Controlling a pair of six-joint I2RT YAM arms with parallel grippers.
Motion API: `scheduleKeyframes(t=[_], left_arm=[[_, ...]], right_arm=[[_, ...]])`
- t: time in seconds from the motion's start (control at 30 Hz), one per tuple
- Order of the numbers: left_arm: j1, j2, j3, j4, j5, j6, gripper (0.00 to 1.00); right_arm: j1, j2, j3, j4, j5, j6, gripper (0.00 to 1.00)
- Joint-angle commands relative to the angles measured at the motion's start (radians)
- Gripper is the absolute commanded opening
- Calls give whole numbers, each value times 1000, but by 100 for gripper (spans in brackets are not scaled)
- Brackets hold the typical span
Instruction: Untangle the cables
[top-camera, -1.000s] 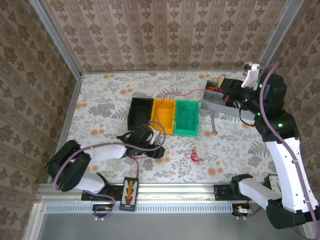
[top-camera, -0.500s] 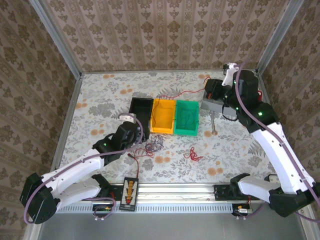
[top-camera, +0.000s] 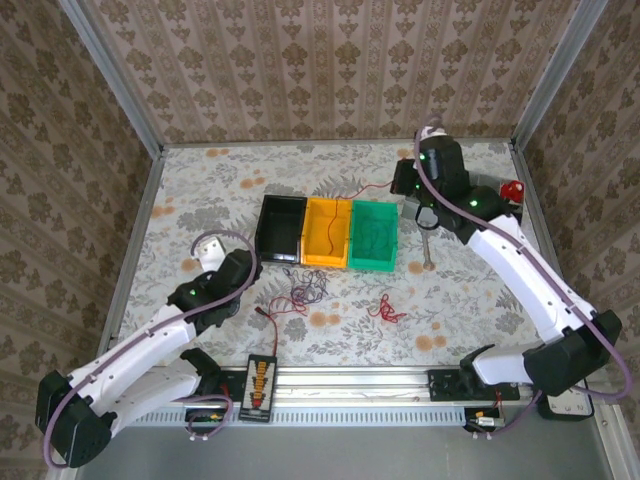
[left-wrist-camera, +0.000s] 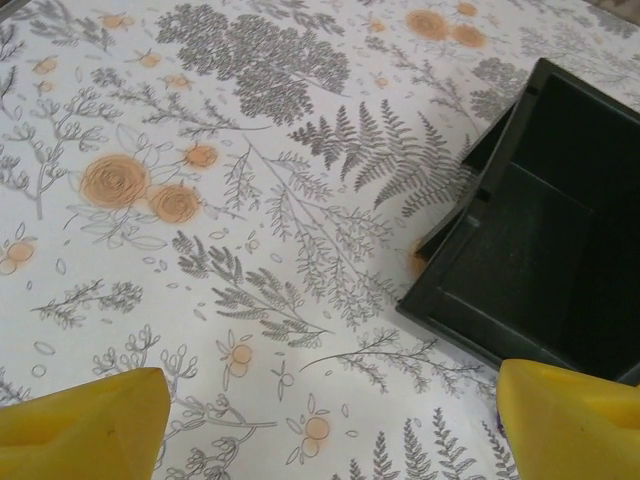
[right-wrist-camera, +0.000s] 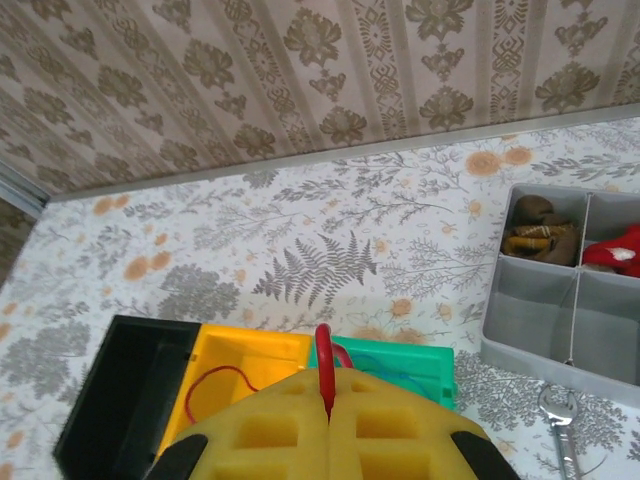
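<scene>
At the near edge lies a small black connector board (top-camera: 260, 380). Just beyond it, the left gripper (left-wrist-camera: 330, 425) hangs low above the flowered tablecloth (top-camera: 200, 190). Its yellow fingertips are spread wide with nothing between them, I think ready to reach for the tangle. The tangled bunch of thin red and purple wires (top-camera: 305, 290) rests on the cloth just in front of the yellow plastic bin (top-camera: 322, 242). A small red wire knot (top-camera: 390, 311) lies apart, to its right. Behind them a black plastic bin (top-camera: 280, 228), the yellow one and a green plastic bin (top-camera: 375, 266) stand close side by side. Farthest, the right gripper (right-wrist-camera: 325, 420) presses its yellow pads together on a long thin red wire (top-camera: 365, 187) that rises out of the yellow bin. Bringing it down and back toward that bin will probably lay it in there. A grey divided tray (right-wrist-camera: 530, 300) stands beside.
</scene>
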Motion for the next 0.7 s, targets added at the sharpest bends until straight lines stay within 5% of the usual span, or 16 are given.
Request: scheduleKeyframes(t=[0.0,0.43,0.67], left_arm=[[6,-1,-17,-60,-13,-50,86],[35,35,1,-29,37,6,86],[61,77,12,22,79,51,86]], right_arm=[[55,39,42,-9,124,-76,0],[282,376,244,-161,540,-337,0],[311,429,256,-208,640,-381,0]])
